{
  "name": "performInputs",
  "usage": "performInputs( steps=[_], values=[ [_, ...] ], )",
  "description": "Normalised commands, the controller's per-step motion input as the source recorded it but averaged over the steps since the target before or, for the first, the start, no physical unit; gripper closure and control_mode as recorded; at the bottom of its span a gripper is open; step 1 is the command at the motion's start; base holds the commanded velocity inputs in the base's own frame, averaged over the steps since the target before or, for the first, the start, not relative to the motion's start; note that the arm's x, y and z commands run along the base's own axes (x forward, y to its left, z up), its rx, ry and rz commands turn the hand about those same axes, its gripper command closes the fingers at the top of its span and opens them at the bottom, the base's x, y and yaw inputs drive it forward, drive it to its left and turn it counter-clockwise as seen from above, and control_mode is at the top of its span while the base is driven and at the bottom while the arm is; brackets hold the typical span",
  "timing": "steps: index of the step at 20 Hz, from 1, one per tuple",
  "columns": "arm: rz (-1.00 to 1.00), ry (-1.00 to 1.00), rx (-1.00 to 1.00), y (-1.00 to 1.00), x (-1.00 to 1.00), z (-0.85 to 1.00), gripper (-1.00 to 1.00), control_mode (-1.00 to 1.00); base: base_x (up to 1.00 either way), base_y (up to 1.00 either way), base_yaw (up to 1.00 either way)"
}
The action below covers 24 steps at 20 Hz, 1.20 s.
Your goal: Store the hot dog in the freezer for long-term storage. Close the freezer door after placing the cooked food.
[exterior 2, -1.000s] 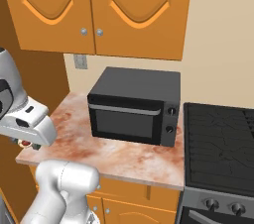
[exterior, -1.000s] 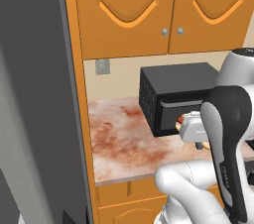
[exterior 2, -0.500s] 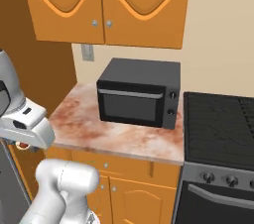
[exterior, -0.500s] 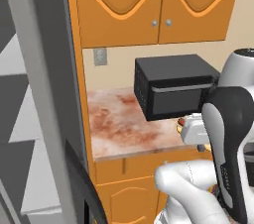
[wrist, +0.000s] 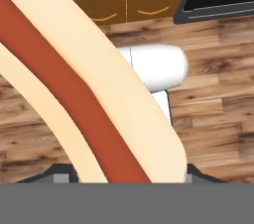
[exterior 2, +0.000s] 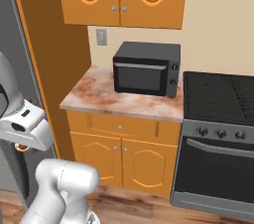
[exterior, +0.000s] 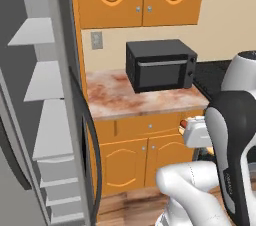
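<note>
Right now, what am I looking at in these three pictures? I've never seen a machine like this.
It is a white robot arm on a driving base in a computer-rendered kitchen. Two pictures come from cameras on the base, looking forward from behind the arm's left and right. The third comes from a camera on the hand, looking down at the wooden floor.

The close-up shows the hot dog, a tan bun with a red sausage, gripped between the fingers. On the counter stands a black microwave, with a stove beside it. In the left base view the freezer is open, white shelves showing.
</note>
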Motion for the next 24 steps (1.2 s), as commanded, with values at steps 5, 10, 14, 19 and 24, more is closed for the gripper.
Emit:
performInputs(
  steps=[5,10,14,19,24],
  values=[
    [0.00,0.00,0.00,0.00,0.00,0.00,1.00,1.00,-0.72,0.29,0.00],
    [0.00,0.00,0.00,0.00,0.00,0.00,1.00,1.00,-0.72,0.59,0.00],
    [0.00,0.00,0.00,0.00,0.00,0.00,1.00,1.00,-0.56,0.91,-0.02],
    [0.00,0.00,0.00,0.00,0.00,0.00,1.00,1.00,-0.34,1.00,-0.04],
    [0.00,0.00,0.00,0.00,0.00,0.00,1.00,1.00,0.00,0.40,0.13]
  ],
)
